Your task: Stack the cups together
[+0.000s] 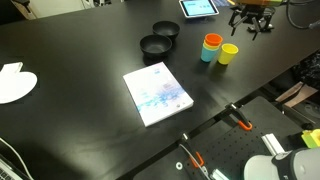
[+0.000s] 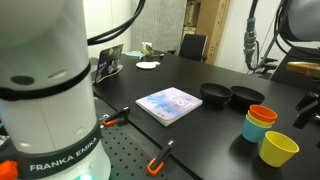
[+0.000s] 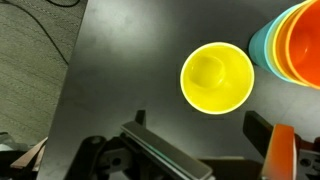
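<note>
On the black table (image 1: 80, 50), near one corner, a lone yellow cup (image 3: 217, 76) stands upright and empty, mouth up, just beside a stack of cups (image 3: 290, 45); we cannot tell whether the two touch. In the stack an orange cup (image 2: 263, 113) sits inside a teal cup (image 2: 256, 129), and in the wrist view we make out a thin yellow rim (image 3: 272, 35) between them. The gripper (image 1: 250, 19) hangs just past the cups, its jaws spread wide and holding nothing. In the wrist view its fingers (image 3: 140, 125) frame bare tabletop below the lone cup. Toward the middle of the table, two black bowls (image 1: 153, 45) sit side by side, touching or nearly so. A pale book (image 1: 156, 94) lies flat and closed, well apart from the cups. A tablet (image 1: 198, 8) with a lit screen lies at the table's far edge near the gripper, and a white plate-like object (image 1: 14, 83) rests at the opposite end. In an exterior view the robot's white base (image 2: 45, 90) fills the foreground, with orange-handled clamps (image 2: 158, 160) at the table's edge.
</note>
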Tool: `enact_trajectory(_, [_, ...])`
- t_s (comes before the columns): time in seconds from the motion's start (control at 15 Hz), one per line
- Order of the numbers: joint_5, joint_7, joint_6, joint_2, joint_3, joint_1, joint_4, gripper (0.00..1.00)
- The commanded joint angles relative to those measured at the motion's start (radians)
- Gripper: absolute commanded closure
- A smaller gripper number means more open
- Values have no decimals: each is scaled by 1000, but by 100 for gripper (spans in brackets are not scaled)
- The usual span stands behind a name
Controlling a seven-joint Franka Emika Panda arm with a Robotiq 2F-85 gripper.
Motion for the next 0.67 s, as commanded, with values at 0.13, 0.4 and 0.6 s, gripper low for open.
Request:
enact_trajectory(0.13, [72, -101, 40, -8, 16, -39, -53, 0])
enact_trajectory(0.4, [78, -141, 35, 5, 21, -55, -71, 0])
enact_trajectory(0.6, [97, -200, 93, 17, 36, -64, -91, 0])
